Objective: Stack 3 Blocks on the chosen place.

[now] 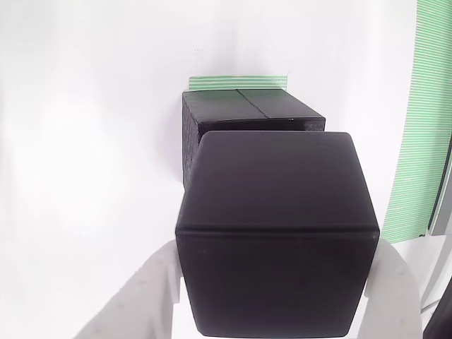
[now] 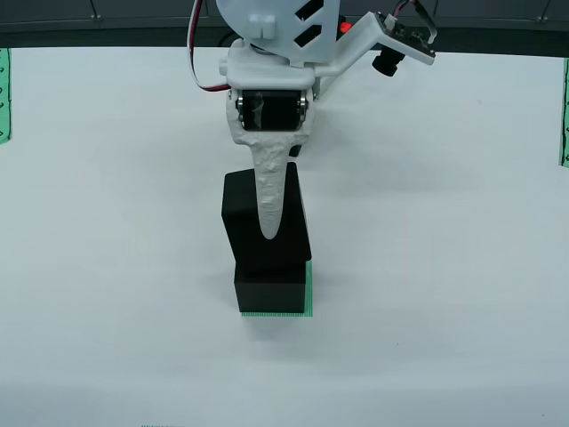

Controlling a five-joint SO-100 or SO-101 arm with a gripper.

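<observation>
My gripper (image 2: 271, 233) is shut on a black block (image 2: 244, 209), which hangs slightly tilted. Its lower edge is just above, perhaps touching, the top of a second black block (image 2: 269, 292). That block stands on the chosen place (image 2: 308, 286), a small green-striped patch that shows along its right and front edges. In the wrist view the held block (image 1: 275, 233) sits between my white fingers (image 1: 145, 296). Beyond it are the lower block (image 1: 247, 109) and a strip of the patch (image 1: 236, 80).
The table is a plain white surface. A long green striped band (image 1: 424, 120) runs down the right of the wrist view. Green strips mark the table's left edge (image 2: 4, 93) and right edge (image 2: 564, 111) in the overhead view. A dark border lies along the far side.
</observation>
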